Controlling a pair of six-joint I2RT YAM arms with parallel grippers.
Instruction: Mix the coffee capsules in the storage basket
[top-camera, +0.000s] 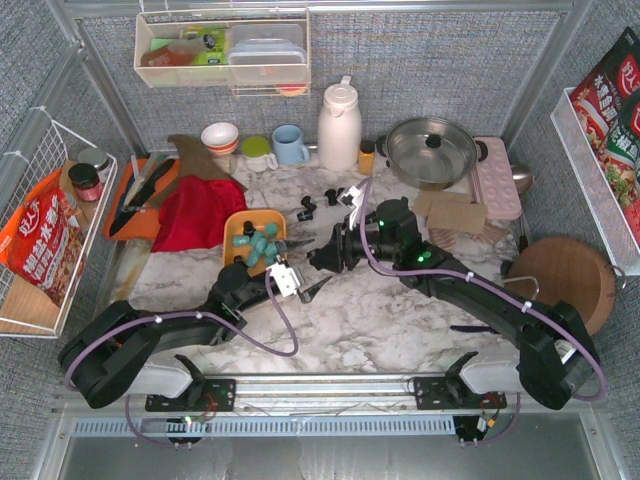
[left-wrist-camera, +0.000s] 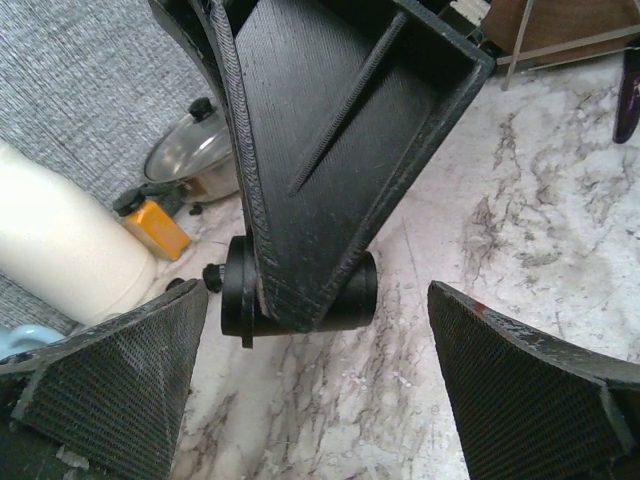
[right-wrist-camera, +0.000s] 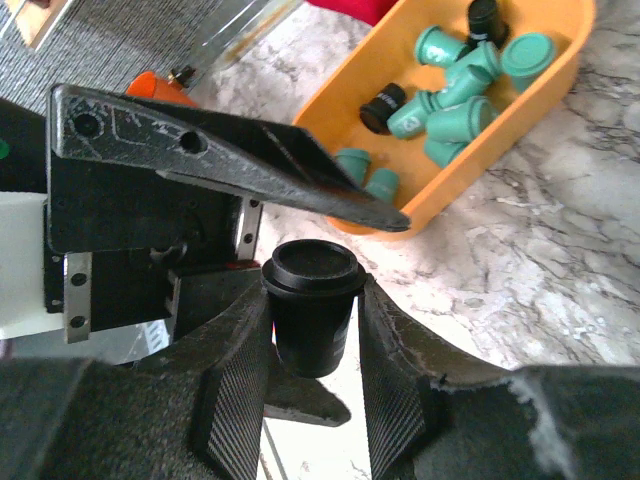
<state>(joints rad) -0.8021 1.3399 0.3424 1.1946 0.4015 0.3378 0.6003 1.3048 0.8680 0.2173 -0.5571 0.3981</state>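
Matte black coffee capsule (right-wrist-camera: 312, 285) clamped in right gripper (right-wrist-camera: 312, 345), shallow orange plastic basket (right-wrist-camera: 455, 190) at one o'clock in wrist view, left gripper (left-wrist-camera: 315, 310) released.

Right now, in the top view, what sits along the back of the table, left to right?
White and orange bowl → small green cup → blue mug → white jug → small yellow jar → lidded steel pot → pink tray.

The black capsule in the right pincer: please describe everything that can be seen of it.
The black capsule is a tapered cup, matte black plastic as it looks, with a wider flat-topped rim. The right pincer clamps its body from both sides; the rim end sticks out free. It is outside the storage basket.
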